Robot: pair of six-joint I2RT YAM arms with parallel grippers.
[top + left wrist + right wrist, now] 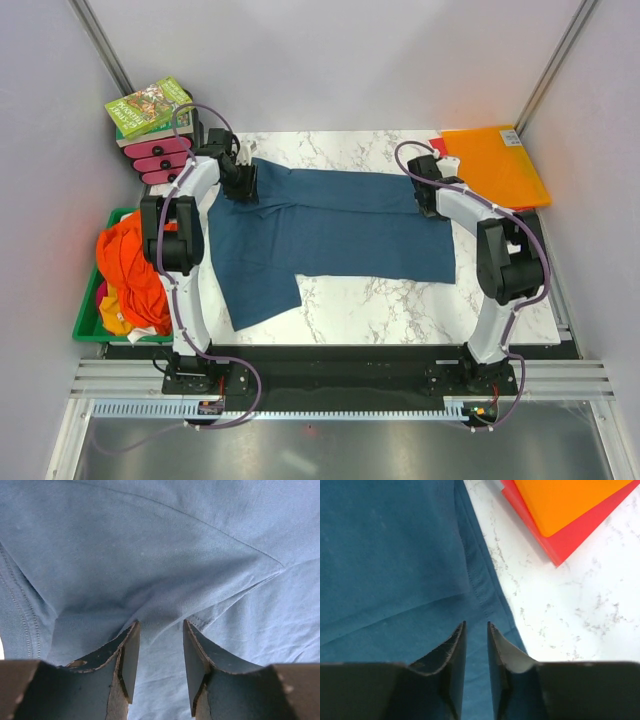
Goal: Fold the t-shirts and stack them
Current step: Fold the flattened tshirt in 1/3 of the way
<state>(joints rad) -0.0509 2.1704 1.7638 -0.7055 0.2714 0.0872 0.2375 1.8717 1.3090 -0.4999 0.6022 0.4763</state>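
Teal t-shirt [340, 230] mid-fold. Left gripper [160, 626] at 10 o'clock, right gripper [476, 625] at 2: fingers [130, 660] part-open, seemingly clamping nothing. Next: pinch far edge, fold toward 6.

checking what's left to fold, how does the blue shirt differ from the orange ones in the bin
The blue t-shirt lies spread on the marble table; the orange t-shirts sit crumpled in the green bin. The blue t-shirt is plain; the orange t-shirts show some yellow. The left gripper and right gripper are at the blue t-shirt, neither at the orange t-shirts. Both are soft cloth, not yet stacked.
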